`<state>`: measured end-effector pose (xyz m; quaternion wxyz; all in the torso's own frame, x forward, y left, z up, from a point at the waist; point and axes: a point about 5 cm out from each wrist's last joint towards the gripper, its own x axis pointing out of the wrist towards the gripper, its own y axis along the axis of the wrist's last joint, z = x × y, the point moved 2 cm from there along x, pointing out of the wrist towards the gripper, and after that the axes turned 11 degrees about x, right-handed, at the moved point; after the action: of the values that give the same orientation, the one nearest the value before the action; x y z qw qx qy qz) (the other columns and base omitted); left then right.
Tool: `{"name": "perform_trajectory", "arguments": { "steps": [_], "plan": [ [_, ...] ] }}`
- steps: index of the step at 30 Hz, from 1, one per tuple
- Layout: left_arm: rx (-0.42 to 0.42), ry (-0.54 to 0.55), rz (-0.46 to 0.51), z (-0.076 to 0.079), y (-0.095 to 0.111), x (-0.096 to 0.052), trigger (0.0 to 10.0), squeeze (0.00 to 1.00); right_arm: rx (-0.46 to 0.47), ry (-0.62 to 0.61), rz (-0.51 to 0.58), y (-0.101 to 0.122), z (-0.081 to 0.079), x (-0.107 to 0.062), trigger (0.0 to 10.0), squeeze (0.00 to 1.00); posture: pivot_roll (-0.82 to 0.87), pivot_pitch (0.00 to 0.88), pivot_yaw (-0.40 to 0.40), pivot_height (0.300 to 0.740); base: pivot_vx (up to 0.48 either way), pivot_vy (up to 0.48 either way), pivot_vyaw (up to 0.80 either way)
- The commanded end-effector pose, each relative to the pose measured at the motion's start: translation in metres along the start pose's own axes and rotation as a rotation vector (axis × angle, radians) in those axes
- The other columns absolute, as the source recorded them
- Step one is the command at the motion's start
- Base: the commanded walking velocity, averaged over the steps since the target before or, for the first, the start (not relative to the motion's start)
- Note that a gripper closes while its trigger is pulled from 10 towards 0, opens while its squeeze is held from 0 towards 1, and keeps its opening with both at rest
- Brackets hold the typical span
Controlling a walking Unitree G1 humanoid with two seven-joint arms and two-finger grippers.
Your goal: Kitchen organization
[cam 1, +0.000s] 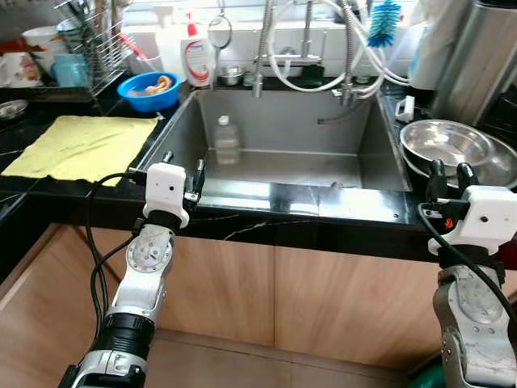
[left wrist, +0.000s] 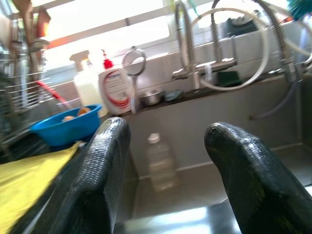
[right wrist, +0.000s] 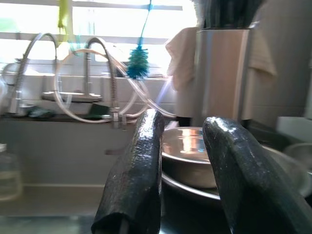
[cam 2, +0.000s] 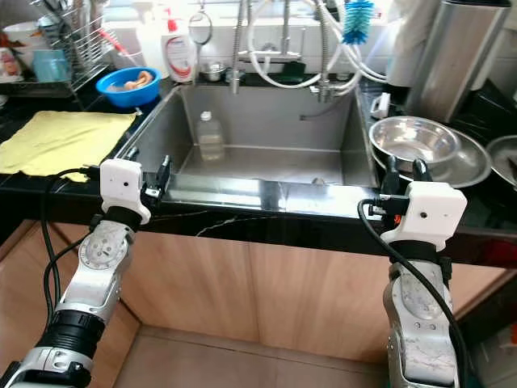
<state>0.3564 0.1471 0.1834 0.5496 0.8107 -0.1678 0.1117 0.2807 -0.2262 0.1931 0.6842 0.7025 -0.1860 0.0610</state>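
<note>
While both arms hover at the black counter's front edge [cam 1: 323,230], the left gripper [cam 1: 182,171] sits at the near left corner of the steel sink [cam 1: 380,153], its two fingers spread with nothing between them. The right gripper [cam 1: 451,179] stands over the counter just in front of the stacked steel bowls [cam 1: 446,144], fingers parted by a narrow gap and holding nothing.

Inside the sink a clear plastic bottle [cam 1: 227,141] stands upright near the back left, with bare basin floor stretching to its right. Faucet hoses [cam 1: 311,48] loop over the rear rim, and a blue bottle brush [cam 1: 384,23] hangs beside them.

Left of the basin, a yellow cloth [cam 1: 85,145] lies flat on the counter, close to the sink's left edge. Behind it sits a blue bowl [cam 1: 149,90], next to a white soap bottle [cam 1: 199,58], with a wire dish rack [cam 1: 97,40] farther left.
</note>
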Motion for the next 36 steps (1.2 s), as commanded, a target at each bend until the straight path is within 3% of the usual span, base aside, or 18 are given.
{"name": "perform_trajectory", "arguments": {
  "steps": [1, 15, 25, 36],
  "plan": [
    [-0.01, 0.01, 0.0, -0.002, -0.001, 0.001, 10.0, 0.0, 0.006, 0.018, 0.014, 0.002, -0.007, 0.002, 10.0, 0.0, -0.05, 0.0, 0.044, 0.72, 0.0, 0.0, 0.0],
    [-0.014, 0.011, 0.01, -0.001, 0.001, 0.004, 10.0, 0.0, 0.026, 0.012, 0.016, 0.003, -0.008, 0.006, 10.0, 0.0, -0.05, 0.0, 0.038, 0.72, 0.0, 0.0, 0.0],
    [-0.011, 0.016, 0.014, -0.002, 0.0, 0.003, 10.0, 0.0, 0.042, 0.036, 0.024, 0.001, -0.019, 0.007, 10.0, 0.0, -0.04, 0.0, 0.039, 0.72, 0.285, 0.0, -0.27],
    [-0.012, 0.013, 0.018, -0.001, 0.001, 0.004, 10.0, 0.0, 0.068, 0.019, 0.017, 0.0, -0.016, 0.01, 10.0, 0.0, -0.04, 0.0, 0.043, 0.72, 0.288, 0.0, -0.18]
  ]
}}
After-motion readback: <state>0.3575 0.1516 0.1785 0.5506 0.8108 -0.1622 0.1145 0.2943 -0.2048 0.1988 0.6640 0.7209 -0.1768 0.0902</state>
